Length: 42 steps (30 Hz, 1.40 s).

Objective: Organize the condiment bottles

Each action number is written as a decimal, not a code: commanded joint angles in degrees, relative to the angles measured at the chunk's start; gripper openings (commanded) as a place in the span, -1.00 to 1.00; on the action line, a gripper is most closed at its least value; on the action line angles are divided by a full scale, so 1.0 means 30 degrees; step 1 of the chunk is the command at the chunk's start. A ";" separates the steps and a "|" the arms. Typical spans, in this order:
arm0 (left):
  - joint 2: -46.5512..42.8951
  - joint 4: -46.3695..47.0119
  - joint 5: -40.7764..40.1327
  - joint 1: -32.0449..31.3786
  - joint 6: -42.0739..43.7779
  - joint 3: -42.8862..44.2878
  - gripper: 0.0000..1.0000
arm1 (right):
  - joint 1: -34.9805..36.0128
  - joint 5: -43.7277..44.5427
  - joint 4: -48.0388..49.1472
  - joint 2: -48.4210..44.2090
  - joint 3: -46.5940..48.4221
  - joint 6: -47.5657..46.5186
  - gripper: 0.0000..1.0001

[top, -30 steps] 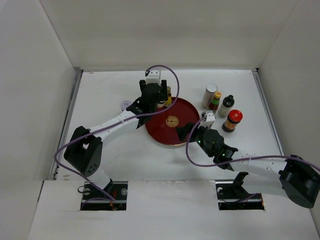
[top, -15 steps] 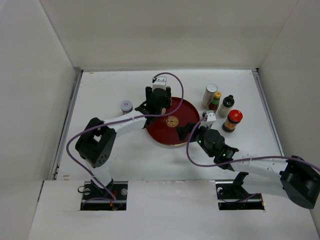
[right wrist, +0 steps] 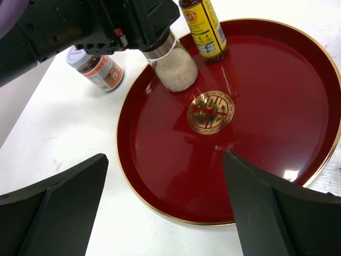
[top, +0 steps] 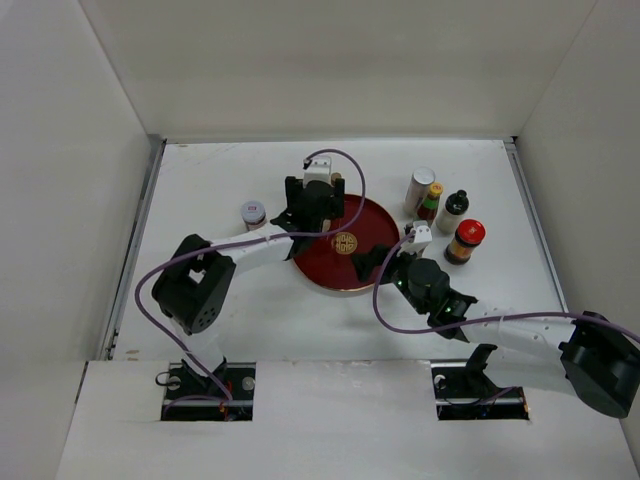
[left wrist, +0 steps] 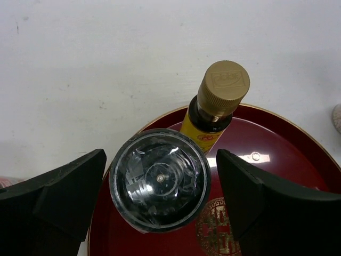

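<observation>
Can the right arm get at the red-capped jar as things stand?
Probably yes. The red-capped jar stands at the near side of its group, beside the right arm's wrist, nothing in front; the open right tool faces the red tray, so it must turn.

You're looking down on a white table (top: 220, 180), slightly scuffed and speckled, boxed in on three sides by a plain white back wall (top: 330, 60), left wall (top: 60, 200) and right wall (top: 600, 120). A grey metal strip (top: 133, 250) runs along the table's left edge, and a white panel (top: 340, 420) covers the near edge, with two dark rectangular openings (top: 205, 385) cut into it. The light is soft and even, leaving only faint shadows on the table.
</observation>
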 commanded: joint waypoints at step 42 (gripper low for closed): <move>-0.4411 0.0806 -0.1419 0.5773 -0.1702 -0.5126 -0.26 | -0.0283 -0.1004 0.1415 0.1368 0.0459 0.0328 0.94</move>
